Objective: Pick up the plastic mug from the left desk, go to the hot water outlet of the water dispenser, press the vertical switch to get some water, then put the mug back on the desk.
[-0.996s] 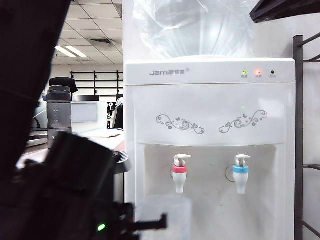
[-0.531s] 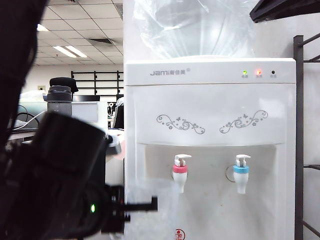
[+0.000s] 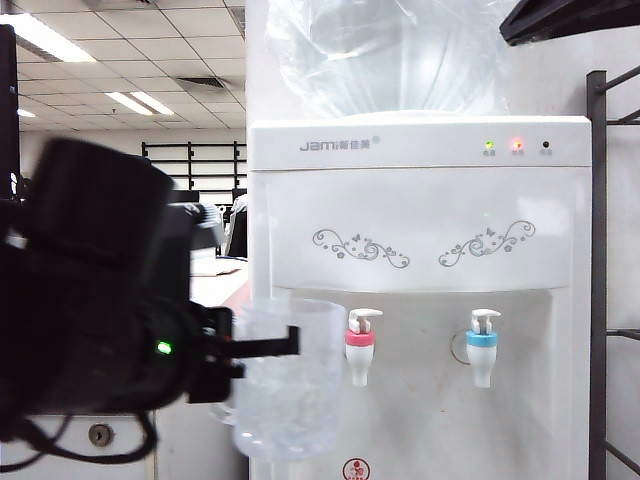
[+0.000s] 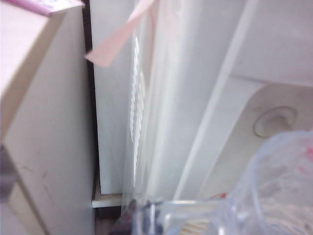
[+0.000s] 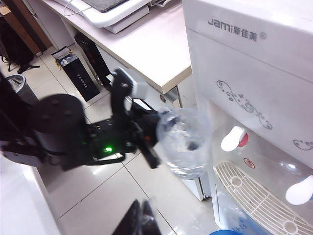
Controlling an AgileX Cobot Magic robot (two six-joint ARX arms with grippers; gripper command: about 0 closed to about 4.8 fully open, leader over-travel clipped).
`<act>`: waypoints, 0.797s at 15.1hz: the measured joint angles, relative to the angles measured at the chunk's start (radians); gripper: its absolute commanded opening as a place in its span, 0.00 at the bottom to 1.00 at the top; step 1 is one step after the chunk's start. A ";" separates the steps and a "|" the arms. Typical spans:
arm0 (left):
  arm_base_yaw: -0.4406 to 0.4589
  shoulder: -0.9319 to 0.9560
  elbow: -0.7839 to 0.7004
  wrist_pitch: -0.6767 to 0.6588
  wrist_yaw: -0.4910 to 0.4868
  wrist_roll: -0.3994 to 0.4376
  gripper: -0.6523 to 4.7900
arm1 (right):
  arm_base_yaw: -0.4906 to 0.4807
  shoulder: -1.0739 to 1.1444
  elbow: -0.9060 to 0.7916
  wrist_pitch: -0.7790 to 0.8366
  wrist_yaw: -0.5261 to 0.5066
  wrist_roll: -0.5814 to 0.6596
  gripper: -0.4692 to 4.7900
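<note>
Left gripper (image 3: 262,345) closed on the plastic mug (image 3: 285,385), black fingers (image 3: 255,347) clamped at the near rim and handle side. Mug held upright in the air, clear of any surface, just beside the hot water outlet (image 3: 360,350) on the camera-left side and roughly level with it; not touching the white vertical switch (image 3: 365,316) above the pink-red collar. Seen from the right wrist view: mug (image 5: 183,142) open-mouthed, in front of the water dispenser (image 5: 254,68), near the red tap (image 5: 234,139) but apart from it. In the left wrist view, the mug's clear rim (image 4: 274,191) and the dispenser's white front panel (image 4: 195,98) visible.

Right gripper (image 5: 142,220) shut, empty, hanging above the tiled floor (image 5: 98,191), well apart from the mug.

Blue-collared tap (image 3: 481,345) further to the camera-right. White drip grille (image 5: 254,196) below the taps. Left desk (image 5: 151,44), pale top, just beside the dispenser; round keyhole lock (image 3: 99,434) on its grey front. Large clear bottle (image 3: 390,50) on top of the dispenser. Office ceiling with panel lights (image 3: 140,100) behind.
</note>
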 measured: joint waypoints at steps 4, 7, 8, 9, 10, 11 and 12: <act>0.001 -0.084 -0.079 -0.002 -0.002 0.001 0.11 | 0.000 0.000 0.000 0.000 0.000 0.000 0.09; 0.016 -0.153 -0.097 -0.003 -0.016 0.001 0.11 | 0.000 0.000 0.000 0.000 0.000 0.000 0.09; 0.029 -0.180 -0.100 -0.002 -0.019 0.001 0.11 | 0.000 0.000 0.000 0.000 0.000 0.000 0.09; 0.043 -0.197 -0.101 -0.003 -0.019 0.001 0.11 | 0.000 0.000 0.000 0.000 0.000 0.000 0.09; 0.071 -0.233 -0.101 -0.023 -0.021 0.001 0.11 | 0.000 0.000 0.000 0.000 0.000 0.000 0.09; 0.085 -0.252 -0.101 -0.034 -0.022 0.001 0.11 | 0.000 0.000 0.000 0.000 0.000 0.000 0.09; 0.113 -0.275 -0.101 -0.047 -0.023 0.001 0.11 | 0.000 0.000 0.000 0.000 0.000 0.000 0.09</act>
